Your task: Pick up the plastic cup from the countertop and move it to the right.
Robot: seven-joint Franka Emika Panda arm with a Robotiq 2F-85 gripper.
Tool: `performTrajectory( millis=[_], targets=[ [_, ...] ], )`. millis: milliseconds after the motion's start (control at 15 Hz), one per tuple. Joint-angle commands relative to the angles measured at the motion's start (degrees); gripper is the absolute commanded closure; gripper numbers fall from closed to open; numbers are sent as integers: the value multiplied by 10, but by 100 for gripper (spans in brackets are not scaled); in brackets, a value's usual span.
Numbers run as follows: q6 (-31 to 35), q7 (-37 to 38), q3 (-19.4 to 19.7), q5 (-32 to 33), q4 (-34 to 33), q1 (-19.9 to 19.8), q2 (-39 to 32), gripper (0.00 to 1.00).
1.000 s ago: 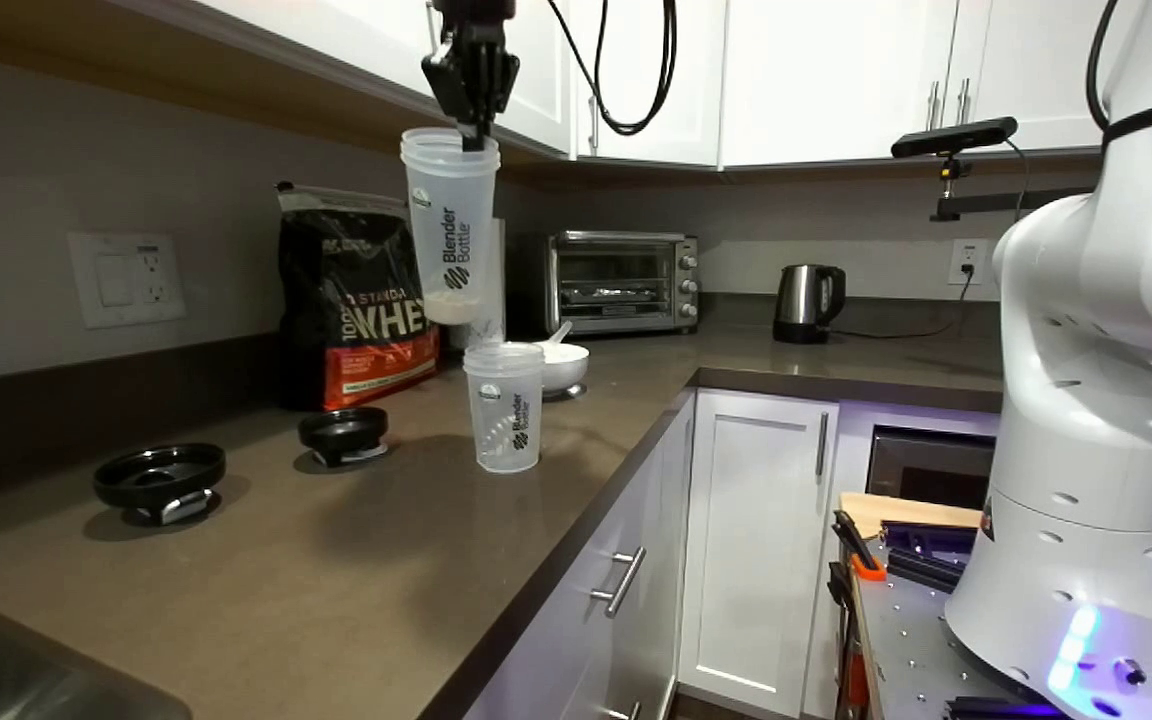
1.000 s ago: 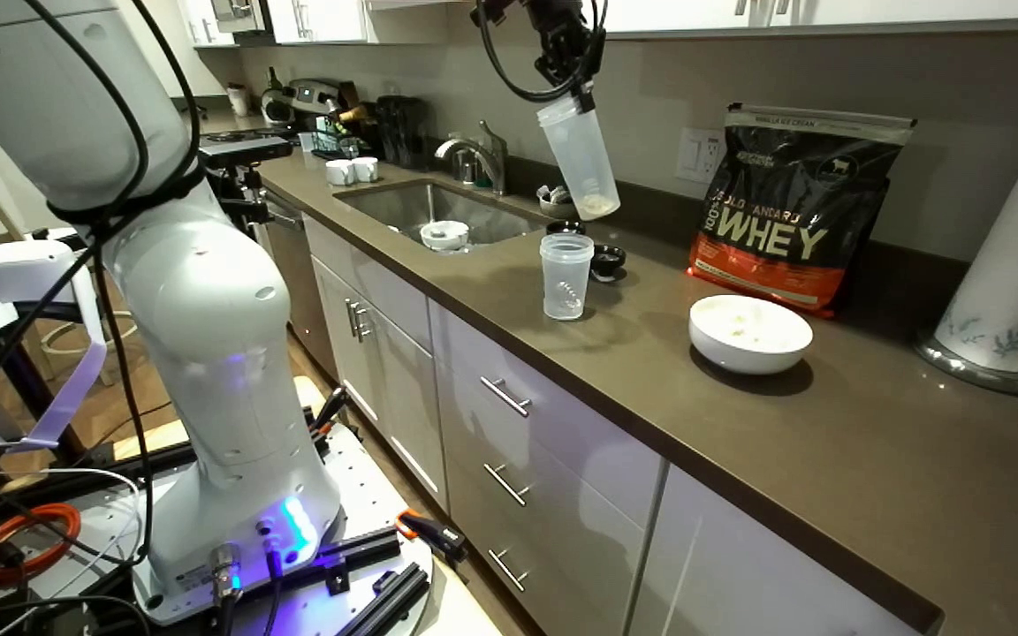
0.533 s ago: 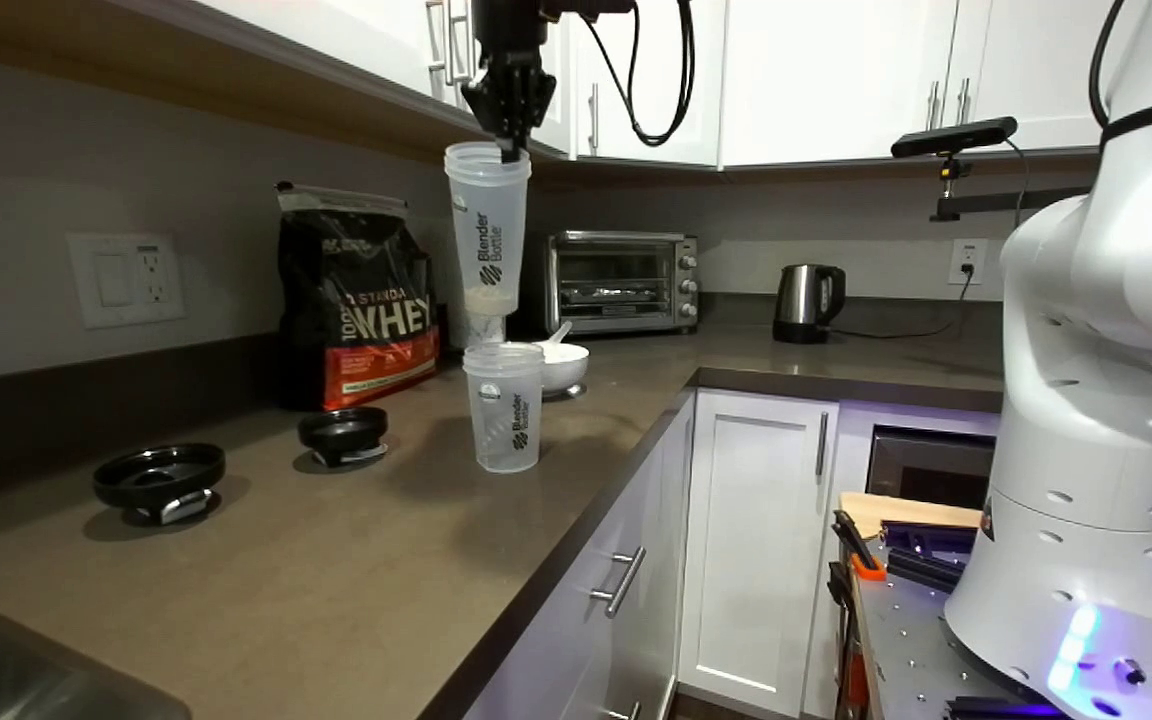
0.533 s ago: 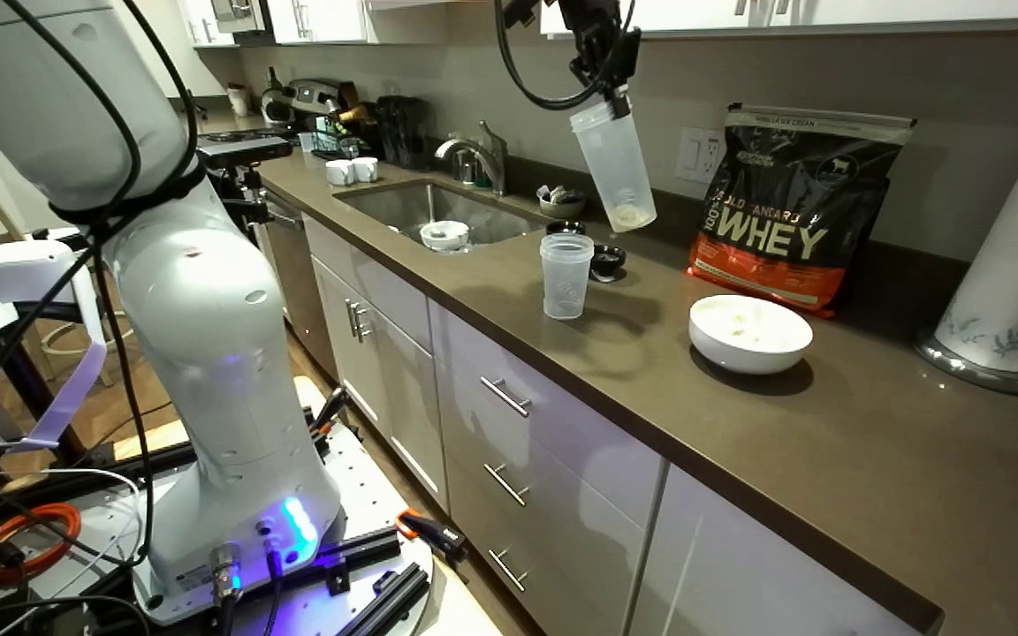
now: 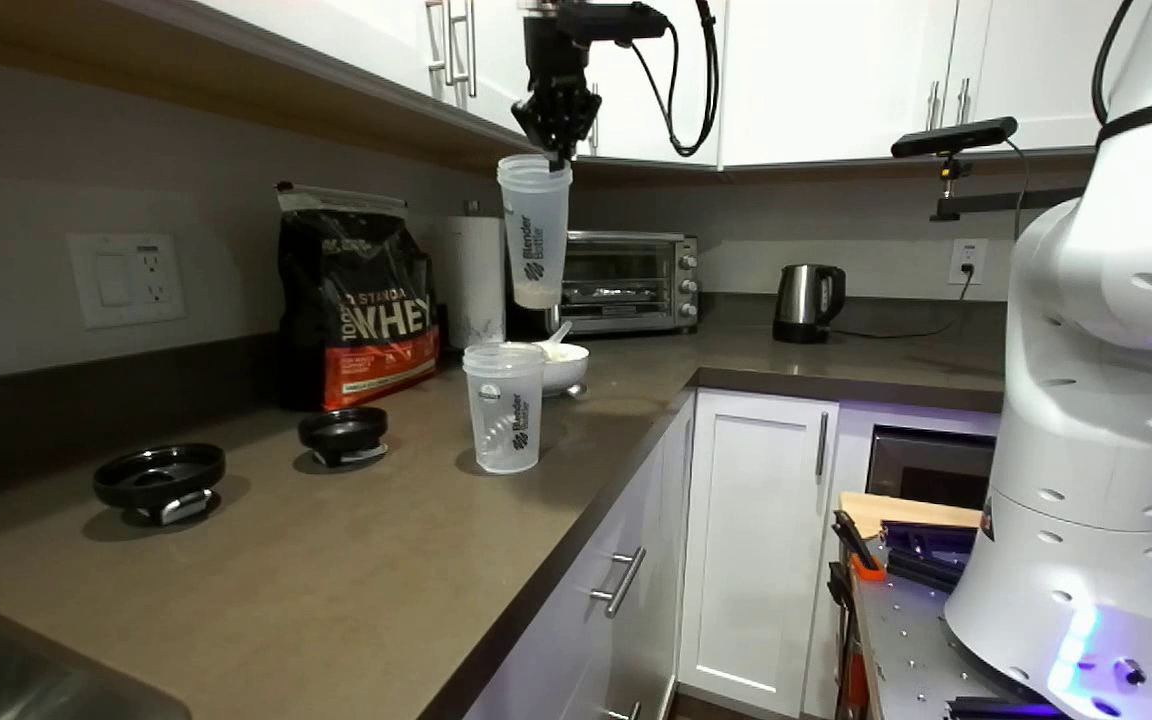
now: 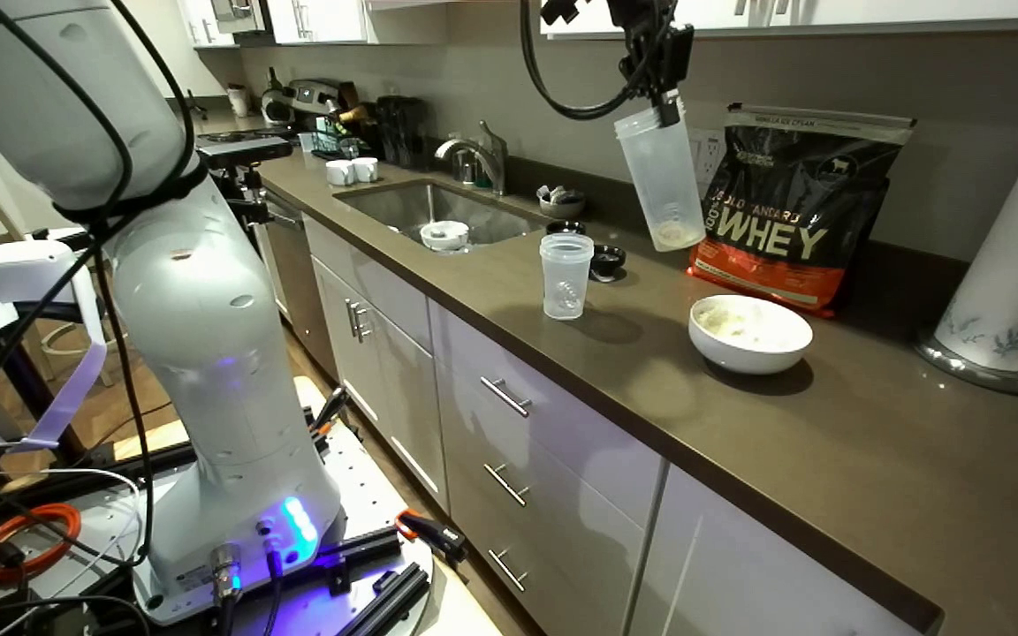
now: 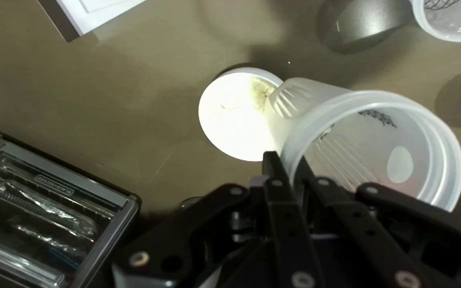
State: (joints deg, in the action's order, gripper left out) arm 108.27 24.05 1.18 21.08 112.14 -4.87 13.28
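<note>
plastic cup aloft, tilted!

hand closed down to a thin gap, pinching it by the rim, and it hangs above the counter, near the white bowl. pale powder low inside, so i'd glide smoothly right, keep the base clear of that bowl, straighten before touchdown.

The pincer has carried the plastic cup nearer the bowl.
</note>
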Motion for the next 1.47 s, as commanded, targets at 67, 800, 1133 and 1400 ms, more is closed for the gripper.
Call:
performTrajectory(
  millis=[67,800,1133,1400],
  targets=[
    [14,9,26,-12,9,-29,5,98],
    [40,-15,101,-77,4,-74,-23,98],
    [52,-29,126,-96,-6,-90,-45,98],
    [60,-60,149,-117,-22,-102,-65,98]
  ],
)
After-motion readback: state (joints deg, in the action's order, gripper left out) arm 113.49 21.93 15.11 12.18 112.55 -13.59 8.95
